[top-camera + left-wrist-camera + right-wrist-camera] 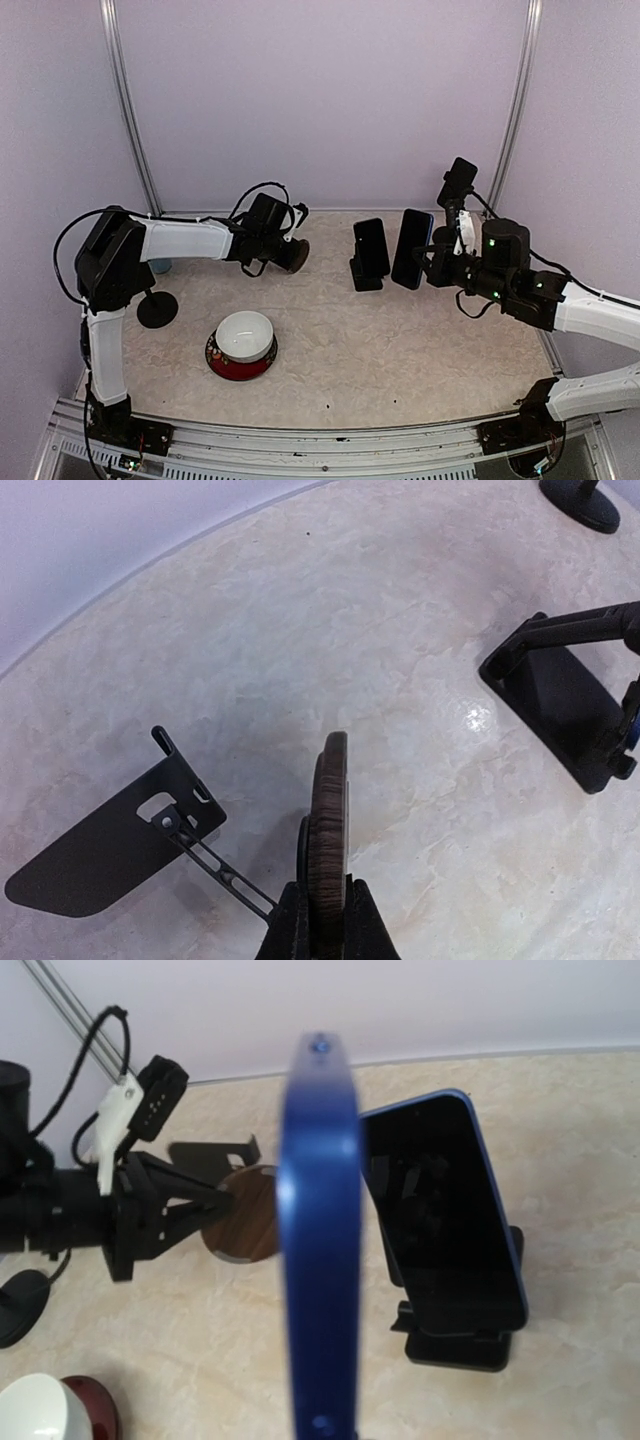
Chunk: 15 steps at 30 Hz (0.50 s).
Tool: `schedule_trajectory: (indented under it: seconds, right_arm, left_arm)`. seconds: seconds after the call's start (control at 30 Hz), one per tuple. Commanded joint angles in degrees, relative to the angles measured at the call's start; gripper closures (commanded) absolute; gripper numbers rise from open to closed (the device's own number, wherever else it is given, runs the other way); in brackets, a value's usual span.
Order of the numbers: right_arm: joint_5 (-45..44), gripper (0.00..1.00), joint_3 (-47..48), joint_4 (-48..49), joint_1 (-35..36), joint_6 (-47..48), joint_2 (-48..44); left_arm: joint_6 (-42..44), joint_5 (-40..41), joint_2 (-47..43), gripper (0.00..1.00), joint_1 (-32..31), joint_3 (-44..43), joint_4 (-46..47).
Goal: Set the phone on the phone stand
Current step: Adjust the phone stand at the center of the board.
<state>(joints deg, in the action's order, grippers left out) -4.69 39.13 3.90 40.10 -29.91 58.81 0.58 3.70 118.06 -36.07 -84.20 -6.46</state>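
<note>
My right hand (432,262) pinches the blue phone (320,1250) upright at center frame, just beside the phone stand (455,1348) carrying a second phone (445,1210); my left hand (322,925) pinches a wooden disc (328,820).

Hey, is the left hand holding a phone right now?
No, the left hand is shut on the edge of a round wooden disc, seen edge-on between its fingers.

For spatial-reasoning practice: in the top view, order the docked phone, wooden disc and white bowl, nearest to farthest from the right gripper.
1. Docked phone, just left of the right gripper.
2. Wooden disc, mid-table, in the left gripper.
3. White bowl, front left.
</note>
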Motion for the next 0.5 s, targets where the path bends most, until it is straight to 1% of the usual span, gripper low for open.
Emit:
schedule_trajectory:
  seconds: [0.0, 0.1, 0.2, 0.47]
  right_arm:
    - [0.6, 1.00, -0.2, 4.6, -0.7, -0.9, 0.5]
    - [0.5, 1.00, -0.7, 4.8, -0.8, -1.3, 0.7]
    - [0.5, 1.00, -1.2, 4.8, -0.9, -1.6, 0.5]
    - [0.5, 1.00, -1.9, 4.7, -1.3, -2.2, -0.4]
  left_arm:
    - [10.2, 19.9, -2.4, 1.00, -6.3, 0.1, -3.4]
    - [13.9, 25.3, -1.3, 1.00, -9.3, 1.5, -4.3]
    - [16.0, 27.7, 0.0, 1.00, -11.7, 3.2, -4.6]
    - [15.2, 24.8, 1.0, 1.00, -14.0, 5.3, -5.5]
